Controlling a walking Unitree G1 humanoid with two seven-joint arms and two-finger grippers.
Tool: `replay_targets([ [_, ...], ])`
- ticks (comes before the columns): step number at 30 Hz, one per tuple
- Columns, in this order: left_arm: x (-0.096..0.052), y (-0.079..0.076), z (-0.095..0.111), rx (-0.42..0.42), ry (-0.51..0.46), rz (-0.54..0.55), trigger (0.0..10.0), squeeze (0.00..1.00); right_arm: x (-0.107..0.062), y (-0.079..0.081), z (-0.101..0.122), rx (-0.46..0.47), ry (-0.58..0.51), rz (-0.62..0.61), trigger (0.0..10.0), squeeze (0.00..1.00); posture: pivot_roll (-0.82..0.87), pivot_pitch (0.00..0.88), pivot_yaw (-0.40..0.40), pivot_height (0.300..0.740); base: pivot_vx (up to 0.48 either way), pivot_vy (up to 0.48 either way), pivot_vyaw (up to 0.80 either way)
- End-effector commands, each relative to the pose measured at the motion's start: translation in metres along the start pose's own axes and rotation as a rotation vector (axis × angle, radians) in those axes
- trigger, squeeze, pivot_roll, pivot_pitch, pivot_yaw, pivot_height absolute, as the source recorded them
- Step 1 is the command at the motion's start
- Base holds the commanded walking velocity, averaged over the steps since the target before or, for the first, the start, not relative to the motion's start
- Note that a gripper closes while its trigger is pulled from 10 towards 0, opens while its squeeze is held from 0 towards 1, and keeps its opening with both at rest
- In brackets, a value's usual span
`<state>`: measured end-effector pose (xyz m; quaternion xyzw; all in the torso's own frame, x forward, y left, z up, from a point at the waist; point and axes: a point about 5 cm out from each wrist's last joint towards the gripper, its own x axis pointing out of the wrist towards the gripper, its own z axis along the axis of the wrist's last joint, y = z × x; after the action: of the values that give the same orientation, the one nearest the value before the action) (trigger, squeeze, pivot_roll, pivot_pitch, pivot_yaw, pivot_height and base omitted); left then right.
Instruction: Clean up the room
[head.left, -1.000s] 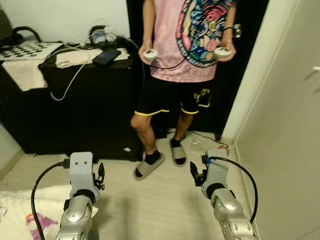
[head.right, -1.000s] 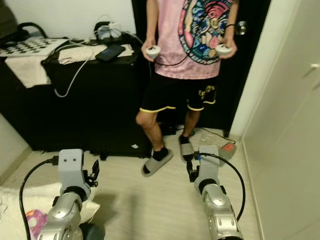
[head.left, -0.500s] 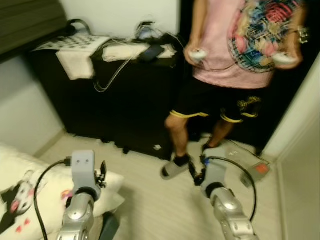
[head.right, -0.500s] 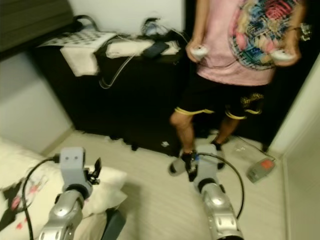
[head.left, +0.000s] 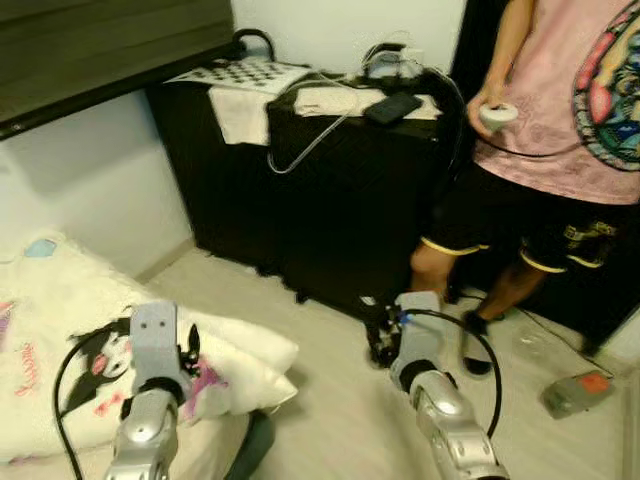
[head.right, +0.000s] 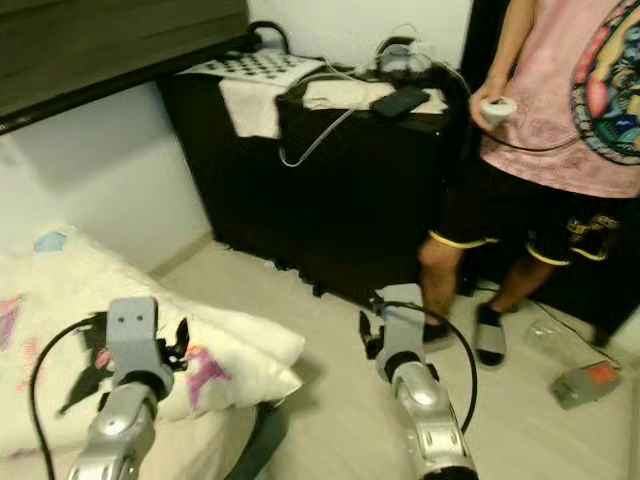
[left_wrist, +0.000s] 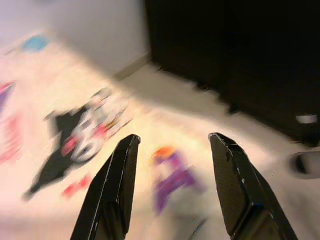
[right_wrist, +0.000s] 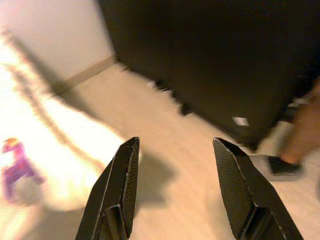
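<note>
A cream bed cover (head.left: 50, 330) printed with cartoon figures lies at the lower left, and a folded corner of it hangs over the bed's edge toward the floor. My left gripper (left_wrist: 172, 142) is open and empty, held above the printed cover. My right gripper (right_wrist: 175, 145) is also open and empty, over the pale floor near the foot of a black cabinet (head.left: 345, 200). In the eye views both arms are raised low in front, left gripper (head.left: 188, 345) and right gripper (head.left: 380, 338).
A person (head.left: 560, 150) in a pink shirt stands at the right holding controllers, sandalled feet close to my right arm. The cabinet top carries a phone (head.left: 395, 107), towels (head.left: 240, 112), a checkerboard sheet (head.right: 255, 65) and cables. A small grey and orange item (head.left: 575, 392) lies on the floor.
The camera has swung left: the bed and more of its cover have come into view and the person has shifted to the right edge. Both arms have swung with the camera, fingers still open.
</note>
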<state>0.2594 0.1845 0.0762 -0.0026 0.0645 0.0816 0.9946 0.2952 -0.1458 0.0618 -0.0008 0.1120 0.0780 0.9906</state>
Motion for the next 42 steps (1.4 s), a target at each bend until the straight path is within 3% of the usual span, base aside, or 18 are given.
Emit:
replay_targets([
  [1, 0.000, 0.000, -0.003, -0.001, 0.013, 0.001, 10.0, 0.00, 0.000, -0.001, -0.001, 0.001, 0.006, -0.002, 10.0, 0.00, -0.02, 0.057, 0.005, 0.733, 0.000, 0.000, 0.80],
  [28, 0.007, -0.009, 0.001, -0.004, -0.009, -0.019, 10.0, 0.00, 0.000, -0.016, 0.003, -0.005, -0.011, -0.039, 10.0, 0.00, -0.03, 0.040, 0.014, 0.733, 0.000, 0.000, 0.80],
  [42, 0.004, 0.002, -0.001, 0.009, -0.012, 0.019, 10.0, 0.00, 0.003, -0.011, 0.002, 0.012, -0.009, -0.036, 10.0, 0.00, -0.01, 0.033, -0.009, 0.733, 0.000, 0.000, 0.80],
])
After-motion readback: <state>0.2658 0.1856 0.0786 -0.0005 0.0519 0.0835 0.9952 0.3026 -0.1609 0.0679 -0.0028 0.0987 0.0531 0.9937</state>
